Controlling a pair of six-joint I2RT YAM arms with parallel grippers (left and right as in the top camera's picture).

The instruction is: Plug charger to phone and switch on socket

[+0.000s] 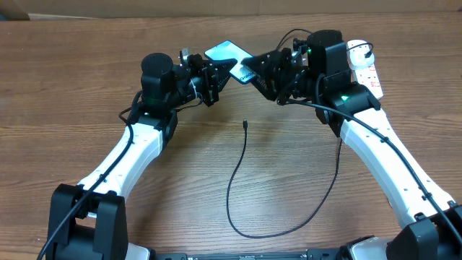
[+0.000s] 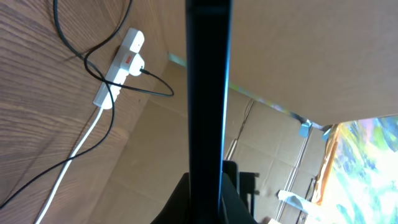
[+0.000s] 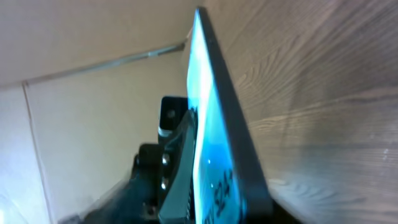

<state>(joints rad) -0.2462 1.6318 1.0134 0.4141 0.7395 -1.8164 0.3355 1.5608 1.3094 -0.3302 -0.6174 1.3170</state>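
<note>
Though half hidden, phone (image 1: 225,51) in left pincer (image 1: 214,75); right pincer (image 1: 254,72) state unclear

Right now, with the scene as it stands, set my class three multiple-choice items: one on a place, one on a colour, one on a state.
1. Where is the charger's connector tip?
A. In the phone's port
B. Loose on the table
C. In the power strip

2. What colour is the screen of the phone?
A. Light blue
B. Red
C. Dark, switched off

3. How is the phone placed?
A. Flat on the wood
B. Leaning on a box
C. Clamped in the left gripper

Answers:
1 B: the overhead view shows the tip lying alone, apart from the phone.
2 A: the lit screen shows light blue.
3 C: the left wrist view shows its edge between the fingers.
</note>
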